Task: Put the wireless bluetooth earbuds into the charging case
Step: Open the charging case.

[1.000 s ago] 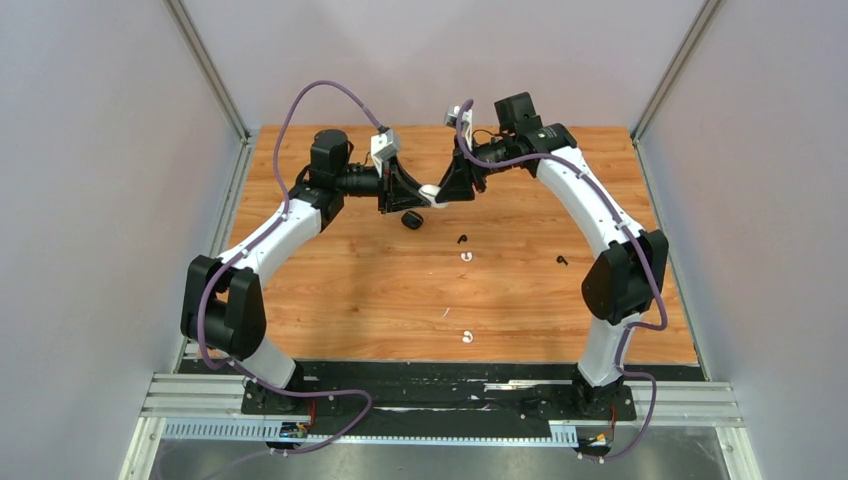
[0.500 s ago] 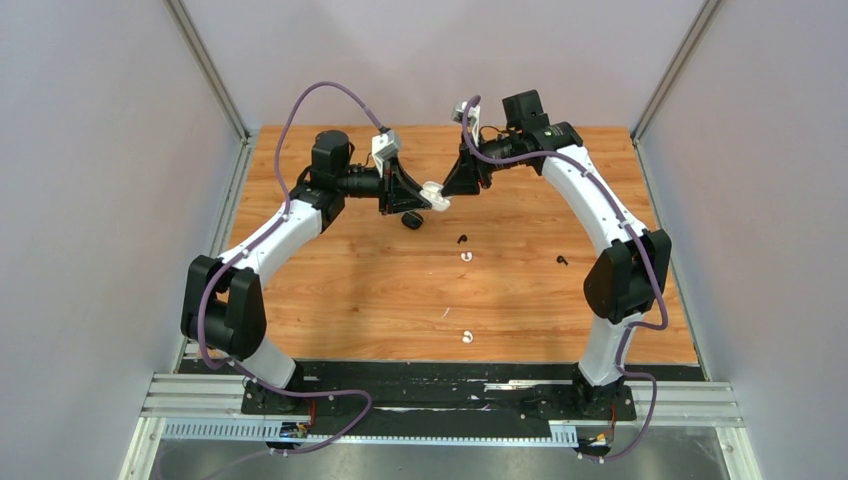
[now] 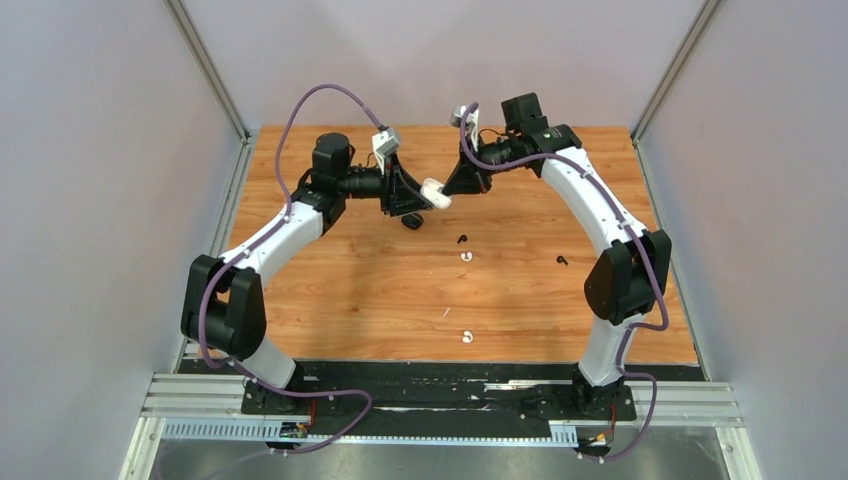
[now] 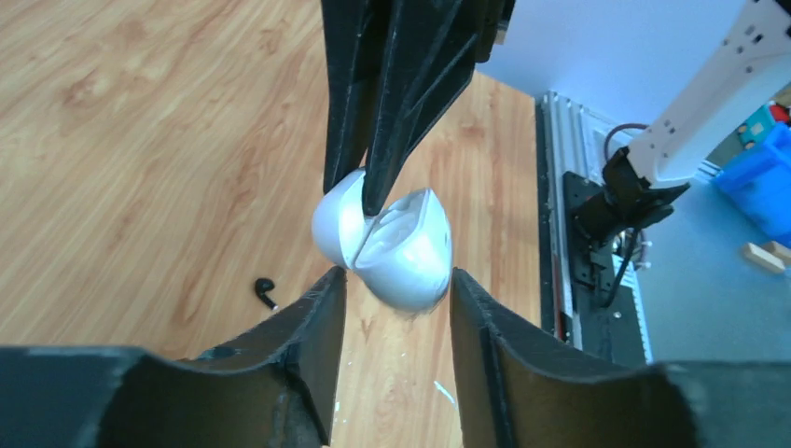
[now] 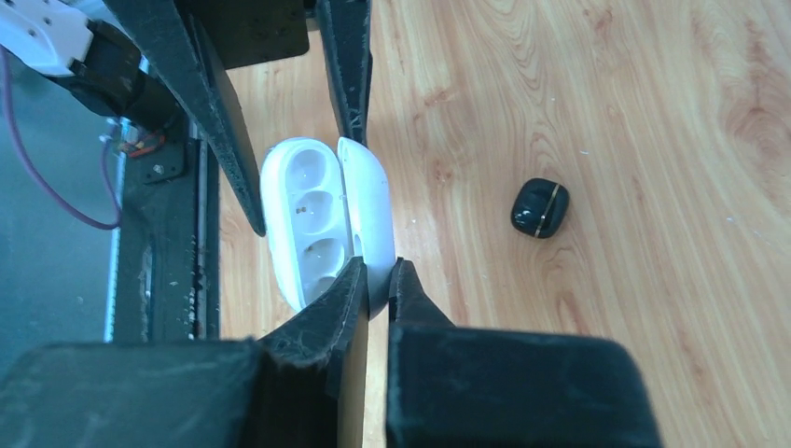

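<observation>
A white charging case (image 3: 435,193) hangs in the air at the back middle of the table, its lid open. My left gripper (image 3: 418,196) is opening around its body (image 4: 401,266). My right gripper (image 5: 378,271) is shut on the lid (image 5: 368,201), and the empty wells (image 5: 308,210) show beside it. A closed black case (image 3: 411,221) lies on the table below and also shows in the right wrist view (image 5: 539,207). Two black earbuds (image 3: 461,240) (image 3: 562,261) and two white earbuds (image 3: 466,257) (image 3: 466,337) lie loose on the table. One black bud shows in the left wrist view (image 4: 266,291).
The wooden table (image 3: 350,290) is walled by grey panels on the left, back and right. A black rail (image 3: 440,385) with both arm bases runs along the near edge. The two wrists nearly meet above the back middle.
The right wrist has hardly moved, and the white case has tilted and shifted slightly right between the two grippers. The earbuds and the black case have not moved.
</observation>
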